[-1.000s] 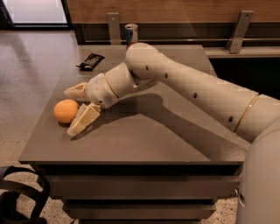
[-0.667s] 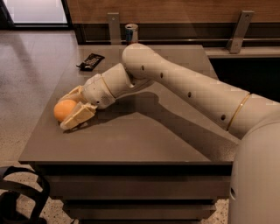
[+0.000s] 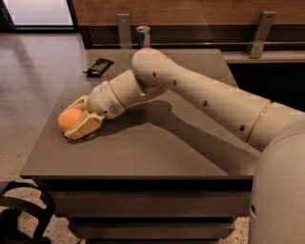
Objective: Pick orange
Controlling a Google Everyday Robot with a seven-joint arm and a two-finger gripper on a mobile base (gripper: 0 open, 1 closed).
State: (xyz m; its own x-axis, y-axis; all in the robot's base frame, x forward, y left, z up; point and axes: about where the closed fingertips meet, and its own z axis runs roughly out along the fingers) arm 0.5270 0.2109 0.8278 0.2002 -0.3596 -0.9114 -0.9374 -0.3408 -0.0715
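jaws: narrowed onto orange (image 3: 66, 117), one finger along its far side, other along near side, both look touching | gripper (image 3: 70, 122): low, nr left edge of table (image 3: 157, 152) | orange: on tabletop | arm (image 3: 200, 95): reaches in from right | back edge: can (image 3: 142, 35) | back-left: black pkt (image 3: 98, 66)

Grey-brown desk (image 3: 157, 152) with stacked dark tiers beneath; claw (image 3: 78, 119) low over its left part. Pale speckled floor (image 3: 33, 71) at left, reflecting light from a bright glazed opening (image 3: 40, 12) at top left. Rear wood-panelled wall (image 3: 200, 12) above a dark band, with two upright metal brackets (image 3: 259, 33).
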